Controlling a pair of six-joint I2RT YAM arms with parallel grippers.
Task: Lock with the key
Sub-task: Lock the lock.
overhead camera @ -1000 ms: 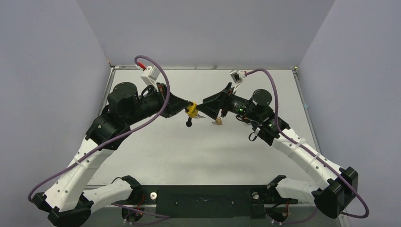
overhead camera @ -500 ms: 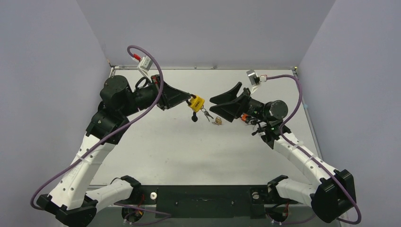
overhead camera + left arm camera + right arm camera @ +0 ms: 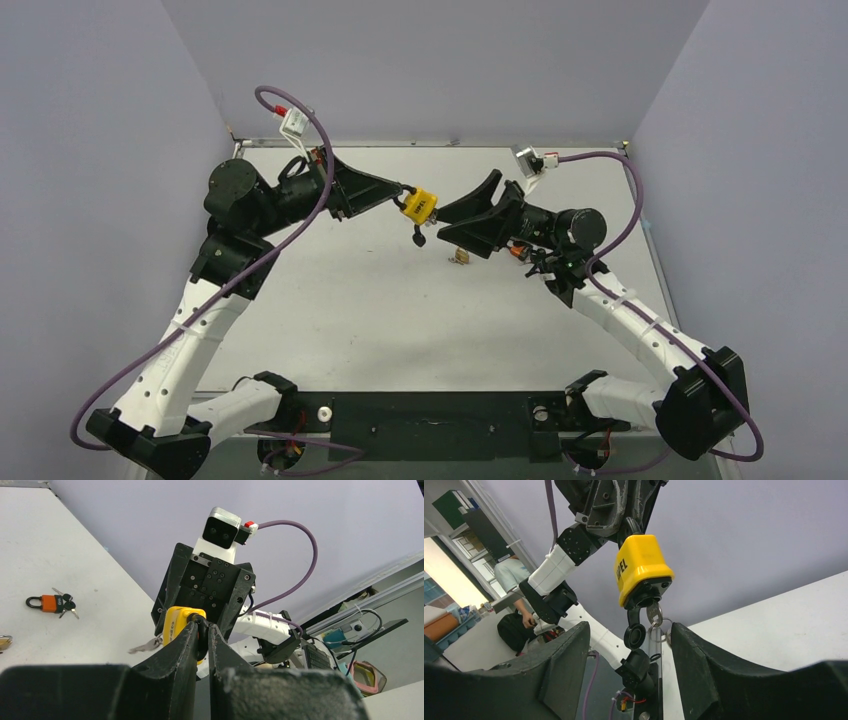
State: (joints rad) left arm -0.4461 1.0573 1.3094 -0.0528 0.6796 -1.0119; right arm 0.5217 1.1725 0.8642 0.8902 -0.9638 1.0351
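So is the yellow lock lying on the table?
No, the left gripper is holding the yellow lock up in the air, above the table.

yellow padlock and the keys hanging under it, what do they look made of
The yellow padlock: likely a plastic shell or coating over metal; smooth, semi-gloss, rounded edges, black printed lettering. The black keyhole cover below it: looks like moulded matte plastic. The silver key beside that: bare shiny metal, steel or plated brass, cannot tell which.
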